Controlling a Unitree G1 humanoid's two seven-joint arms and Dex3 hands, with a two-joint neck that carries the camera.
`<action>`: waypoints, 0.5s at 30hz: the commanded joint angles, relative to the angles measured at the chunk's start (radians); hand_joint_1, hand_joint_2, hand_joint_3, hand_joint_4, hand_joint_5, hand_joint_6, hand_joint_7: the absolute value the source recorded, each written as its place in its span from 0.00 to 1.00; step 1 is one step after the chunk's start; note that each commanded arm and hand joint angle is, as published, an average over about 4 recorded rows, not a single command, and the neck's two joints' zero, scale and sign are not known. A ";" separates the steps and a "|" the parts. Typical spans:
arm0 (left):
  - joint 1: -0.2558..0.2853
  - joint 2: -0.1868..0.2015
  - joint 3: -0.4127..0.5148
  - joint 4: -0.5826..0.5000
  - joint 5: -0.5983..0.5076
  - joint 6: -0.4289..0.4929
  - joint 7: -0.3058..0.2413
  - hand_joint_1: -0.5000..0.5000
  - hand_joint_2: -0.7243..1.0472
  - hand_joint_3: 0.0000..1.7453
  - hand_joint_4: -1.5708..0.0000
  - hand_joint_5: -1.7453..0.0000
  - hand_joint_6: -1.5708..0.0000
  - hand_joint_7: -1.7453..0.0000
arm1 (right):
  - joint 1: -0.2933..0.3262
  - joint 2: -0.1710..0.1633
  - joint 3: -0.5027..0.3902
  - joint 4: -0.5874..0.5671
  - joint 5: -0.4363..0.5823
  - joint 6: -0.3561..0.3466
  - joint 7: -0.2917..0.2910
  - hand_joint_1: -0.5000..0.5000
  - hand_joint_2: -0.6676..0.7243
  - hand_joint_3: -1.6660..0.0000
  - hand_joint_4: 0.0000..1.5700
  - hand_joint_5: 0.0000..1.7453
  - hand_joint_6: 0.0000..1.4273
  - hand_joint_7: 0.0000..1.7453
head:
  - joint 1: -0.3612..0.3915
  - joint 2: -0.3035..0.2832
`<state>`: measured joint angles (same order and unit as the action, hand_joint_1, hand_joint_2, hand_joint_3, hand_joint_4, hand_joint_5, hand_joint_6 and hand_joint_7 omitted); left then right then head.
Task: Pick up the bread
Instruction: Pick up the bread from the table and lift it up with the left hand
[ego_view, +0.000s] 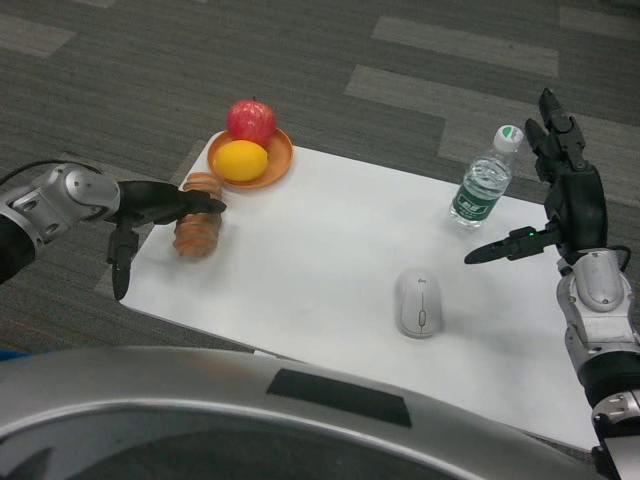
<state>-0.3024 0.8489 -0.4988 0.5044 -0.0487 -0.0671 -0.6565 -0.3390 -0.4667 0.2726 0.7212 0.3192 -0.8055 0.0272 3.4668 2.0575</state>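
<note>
1. At the left edge of the white counter (330, 260) lies the bread (197, 228), a brown ridged loaf, just in front of the orange plate (277, 160) and apart from it.
2. The left hand (150, 212) reaches in from the left edge at the level of the bread. Its upper fingers (200, 206) lie across the top of the loaf and appear to touch it; another finger hangs down off the counter's left edge, clear of the loaf.
3. Whether the left hand has a true grip on the bread cannot be told: the fingers are spread rather than closed round it, and the bread rests on the counter surface.
4. The orange plate stands at the far-left corner and carries a yellow lemon (244, 160) in front and a red apple (251, 121) behind, the two touching.
5. A clear water bottle (483, 181) with a green label and white cap stands upright near the far-right edge.
6. A white computer mouse (417, 303) lies flat right of centre, nearer the front edge, well apart from the bottle and the bread.
7. The right hand (565, 205) is raised over the right end of the counter, fingers apart and pointing upward, thumb extended leftward; it holds nothing and touches nothing.
8. Grey patterned carpet (130, 70) surrounds the counter.
</note>
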 joint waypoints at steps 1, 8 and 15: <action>0.050 -0.047 -0.102 -0.040 -0.005 0.004 -0.055 0.13 0.29 0.05 0.98 0.93 1.00 0.92 | 0.007 0.000 0.002 0.001 0.006 0.000 0.003 0.08 0.59 1.00 0.00 0.11 0.00 0.00 | -0.003 -0.002; 0.038 -0.047 -0.148 -0.108 -0.010 0.005 -0.054 0.14 0.30 0.05 0.98 0.93 1.00 0.92 | 0.020 -0.002 0.000 -0.008 0.006 -0.001 0.003 0.08 0.64 1.00 0.00 0.11 0.00 0.00 | -0.013 -0.006; -0.013 -0.044 -0.208 -0.162 0.004 0.007 -0.051 0.18 0.30 0.05 0.98 0.94 1.00 0.92 | 0.032 -0.004 -0.001 -0.013 0.006 -0.001 0.003 0.08 0.64 1.00 0.00 0.11 0.00 0.00 | -0.002 -0.013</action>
<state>-0.3419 0.8482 -0.6275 0.3672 -0.0492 -0.0639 -0.6581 -0.3187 -0.4671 0.2725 0.7154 0.3193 -0.8056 0.0275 3.4628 2.0448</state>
